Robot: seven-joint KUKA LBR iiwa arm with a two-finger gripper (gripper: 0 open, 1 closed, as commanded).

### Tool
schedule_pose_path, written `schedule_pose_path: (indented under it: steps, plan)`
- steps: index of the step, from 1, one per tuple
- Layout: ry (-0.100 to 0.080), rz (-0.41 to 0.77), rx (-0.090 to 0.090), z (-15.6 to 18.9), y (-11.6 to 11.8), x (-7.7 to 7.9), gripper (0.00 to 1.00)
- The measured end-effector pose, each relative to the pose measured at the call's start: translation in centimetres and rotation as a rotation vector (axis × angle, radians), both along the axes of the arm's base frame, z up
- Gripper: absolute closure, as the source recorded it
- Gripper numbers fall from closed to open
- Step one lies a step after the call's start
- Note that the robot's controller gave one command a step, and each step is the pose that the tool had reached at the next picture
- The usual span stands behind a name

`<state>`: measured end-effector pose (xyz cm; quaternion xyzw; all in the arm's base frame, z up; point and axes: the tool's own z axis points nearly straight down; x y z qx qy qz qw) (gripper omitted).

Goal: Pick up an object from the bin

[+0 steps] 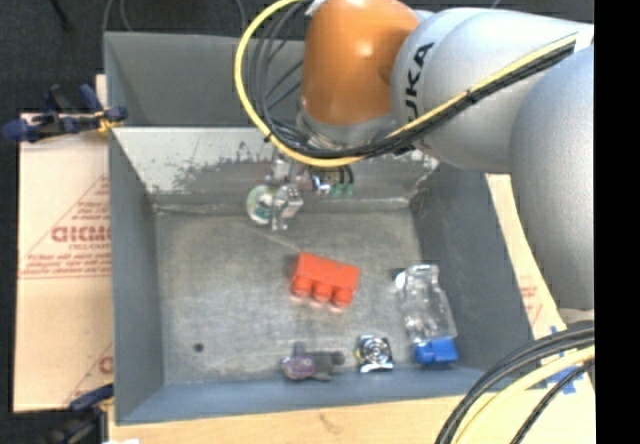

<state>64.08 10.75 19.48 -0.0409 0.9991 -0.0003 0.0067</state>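
Three small pieces line the near wall of the grey metal bin (130, 262): a purplish-grey plastic bit (308, 365) at 6 o'clock, a shiny metal clip (373, 353) at 5, and a clear plastic bottle with blue cap (425, 317) at 4. Dead centre lies a red studded plastic brick (323, 280). At 12, by the far wall, your gripper (283, 200) hangs low, just beside a pale round glassy knob (262, 203). That is likely the target, hence the low reach. Apart or clamped: cannot tell.

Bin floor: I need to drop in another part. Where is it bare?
The left half is bare, from the left wall to the red block. Crowded: the front right, with a purple piece, metal piece and clear piece; the gripper hangs at the back.
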Motion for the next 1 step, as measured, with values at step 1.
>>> schedule_pose_path:
  steps: [1]
  plan:
    - [0.004, 0.373, -0.006, 8.91, -3.93, -1.76, 1.0]
